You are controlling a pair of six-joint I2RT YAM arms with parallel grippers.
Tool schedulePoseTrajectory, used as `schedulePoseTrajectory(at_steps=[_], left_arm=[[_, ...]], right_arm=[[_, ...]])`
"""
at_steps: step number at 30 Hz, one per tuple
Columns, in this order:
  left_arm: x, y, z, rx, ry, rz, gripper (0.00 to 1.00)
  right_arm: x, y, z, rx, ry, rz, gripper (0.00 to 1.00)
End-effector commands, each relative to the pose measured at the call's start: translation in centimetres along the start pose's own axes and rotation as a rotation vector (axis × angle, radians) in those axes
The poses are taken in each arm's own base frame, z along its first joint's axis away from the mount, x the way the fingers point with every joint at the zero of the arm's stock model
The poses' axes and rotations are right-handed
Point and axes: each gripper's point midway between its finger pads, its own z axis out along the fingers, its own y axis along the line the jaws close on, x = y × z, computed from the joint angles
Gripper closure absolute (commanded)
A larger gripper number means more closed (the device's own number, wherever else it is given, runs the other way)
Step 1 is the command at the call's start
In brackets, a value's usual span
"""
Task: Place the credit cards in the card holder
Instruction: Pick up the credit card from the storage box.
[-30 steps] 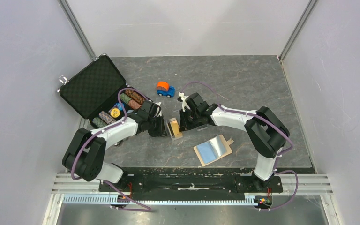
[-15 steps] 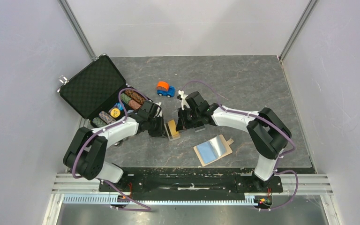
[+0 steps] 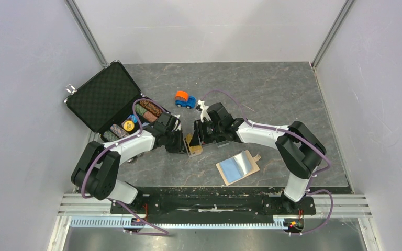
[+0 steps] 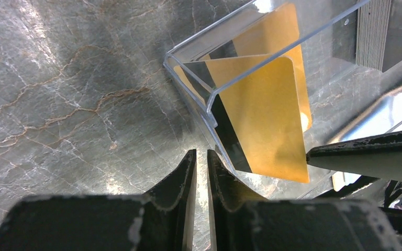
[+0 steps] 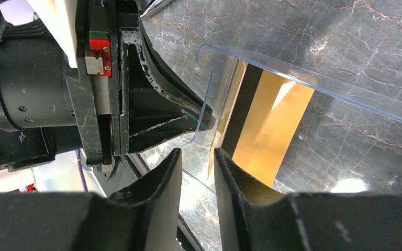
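Partly hidden gold card [image 4: 264, 125], clear box [image 4: 188, 68]

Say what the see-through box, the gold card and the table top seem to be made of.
Box: clear hard plastic, glossy; you see through its walls. Card: thin plastic, satin gold with a dark stripe, probably. Table top: grey veined stone or a printed look-alike, shiny glare.
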Motion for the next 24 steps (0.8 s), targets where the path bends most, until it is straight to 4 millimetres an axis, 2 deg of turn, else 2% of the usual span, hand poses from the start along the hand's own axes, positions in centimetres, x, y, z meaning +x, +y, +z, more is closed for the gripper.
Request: schedulePoseTrajectory(at_steps=[1,5,14,18,24], left_arm=[[-1.0,-1.3,-0.1,0.050,-0.025,-0.020,0.81],[-0.9,-1.2,-0.1,0.049,-0.022,-0.020,0.81],[-1.0,-1.1,-0.2,0.038,-0.024,-0.014,0.81],[-1.0,-1.1,-0.3,0.037,-0.023,-0.013,0.81],[-1.1,-1.1,-0.3,0.034,-0.022,-0.011,0.81]], right_arm=[[-0.6,0.9,0.0,-0.035,-0.030,-0.018,0.65],[-0.2,0.4,0.2,-0.021,-0.020,-0.014,0.61],[0.3,-1.0,0.6,0.036,-0.012,-0.010,0.59],[0.6,-2.5,0.2,0.117,-0.005,-0.025,0.51],[0.1,-2.9,-0.4,0.163,-0.017,-0.052,0.39]])
